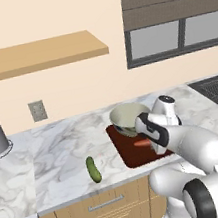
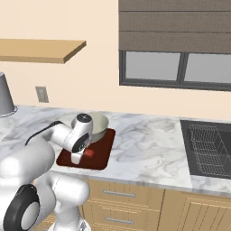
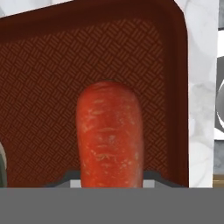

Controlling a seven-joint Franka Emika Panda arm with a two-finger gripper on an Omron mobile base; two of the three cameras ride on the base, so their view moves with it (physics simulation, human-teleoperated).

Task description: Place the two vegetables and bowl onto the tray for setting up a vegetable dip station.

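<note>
Our arm bends low over the tray point(image 1: 135, 157) | gripper point(image 1: 148, 143) squeezes the carrot point(image 3: 109, 135) | we count one carrot, one cucumber point(image 1: 93, 169), one bowl point(image 1: 125, 117)

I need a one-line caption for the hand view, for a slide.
Hand view: the orange-red carrot in the hand, over the dark reddish-brown tray.
</note>
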